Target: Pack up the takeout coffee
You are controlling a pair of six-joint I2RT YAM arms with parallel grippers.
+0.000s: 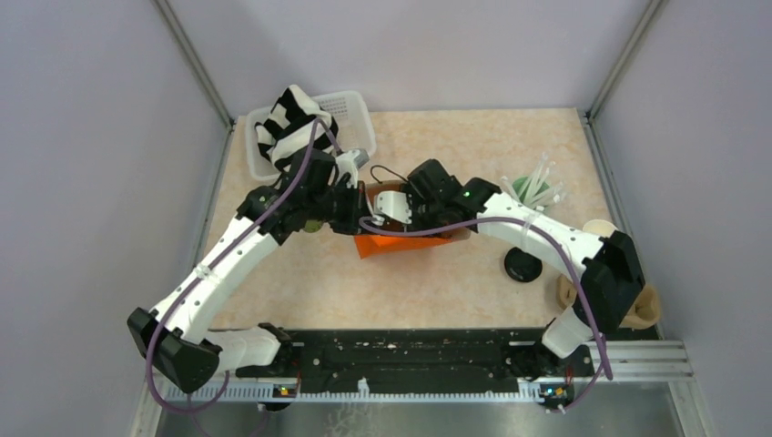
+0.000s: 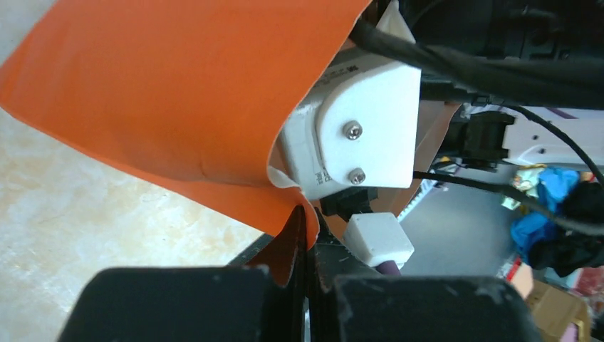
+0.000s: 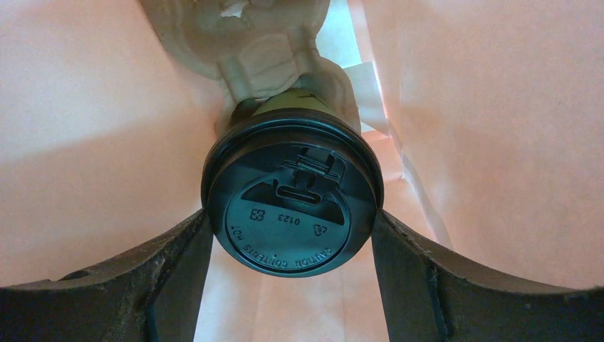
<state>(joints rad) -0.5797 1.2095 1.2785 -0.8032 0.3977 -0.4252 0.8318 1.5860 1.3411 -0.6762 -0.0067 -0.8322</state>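
Note:
A takeout coffee cup, dark green with a round black lid, lies inside the orange paper bag, lid facing the right wrist camera. My right gripper reaches into the bag, and its two fingers press against opposite sides of the lid rim. A pale pulp cup carrier sits deeper in the bag at the cup's base. My left gripper is shut on the bag's orange edge and holds the mouth up. In the top view the left gripper is at the bag's left side.
A loose black lid lies on the table right of the bag. A pale mint tumbler of white straws stands at the back right. A white basket is at the back left, and tan paper items lie by the right arm's base.

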